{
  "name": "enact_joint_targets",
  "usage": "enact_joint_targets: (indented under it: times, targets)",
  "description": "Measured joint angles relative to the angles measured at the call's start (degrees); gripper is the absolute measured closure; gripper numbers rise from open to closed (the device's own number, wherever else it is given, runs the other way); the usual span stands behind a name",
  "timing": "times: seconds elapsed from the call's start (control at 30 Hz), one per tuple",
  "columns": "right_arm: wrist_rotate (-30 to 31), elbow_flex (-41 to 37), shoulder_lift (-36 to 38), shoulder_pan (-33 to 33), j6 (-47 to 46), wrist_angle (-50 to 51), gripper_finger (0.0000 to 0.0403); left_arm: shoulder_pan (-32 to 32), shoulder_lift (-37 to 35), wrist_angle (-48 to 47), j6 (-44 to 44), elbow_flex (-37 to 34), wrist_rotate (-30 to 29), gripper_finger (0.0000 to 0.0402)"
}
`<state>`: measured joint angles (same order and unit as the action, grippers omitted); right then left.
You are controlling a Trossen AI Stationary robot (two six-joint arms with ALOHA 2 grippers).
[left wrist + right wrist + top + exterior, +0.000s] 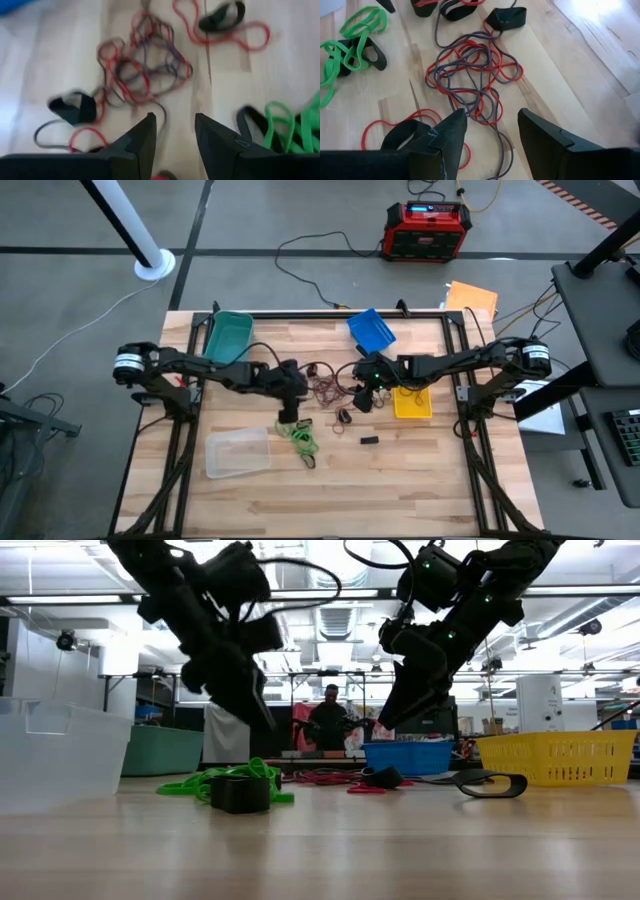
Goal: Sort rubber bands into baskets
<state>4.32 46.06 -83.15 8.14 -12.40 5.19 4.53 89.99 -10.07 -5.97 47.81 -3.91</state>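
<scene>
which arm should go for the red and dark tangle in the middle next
Probably the right. The right tool hangs part open just to the right of the red and dark tangle. The left tool is also part open near that pile, but sits closer to the green bands by the clear basket.

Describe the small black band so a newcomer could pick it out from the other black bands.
Start at the yellow basket on the table's right side. Just off its near corner, toward the clear basket, lies the small black band, alone on bare wood. Like the other black bands, it is a loop, not a solid rectangular bar.
</scene>
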Motion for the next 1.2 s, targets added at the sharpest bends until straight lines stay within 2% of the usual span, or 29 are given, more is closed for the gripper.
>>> enact_joint_targets:
  times: [0.33,0.5,0.63,0.77,0.83,1.03,1.2]
  targets:
    - [0.02,0.0,0.0,0.0,-0.02,-0.42,0.0229,0.01,9.41,1.14,-3.21,0.06,-2.88,0.0282]
    - [0.05,0.0,0.0,0.0,-0.02,-0.71,0.0229,0.03,11.7,1.58,-4.42,0.43,-3.2,0.0282]
    - [0.07,0.0,0.0,0.0,-0.02,-1.15,0.0229,-0.01,11.29,1.68,-4.64,0.39,-4.03,0.0299]
    - [0.07,0.0,0.0,0.0,-0.02,-1.2,0.0229,0.15,10.77,1.64,-5.42,0.32,-3.95,0.037]
    - [0.07,0.0,0.0,0.0,-0.02,-1.22,0.0229,0.5,10.74,1.7,-5.01,0.31,-4.32,0.0392]
    - [0.07,-0.02,0.0,0.0,-0.02,-1.19,0.0229,0.52,9.09,1.61,-4.2,-0.02,-5.7,0.0401]
    - [0.07,0.0,0.0,0.0,-0.04,-1.18,0.0229,0.23,3.27,2.58,-4.27,0.0,-5.77,0.0401]
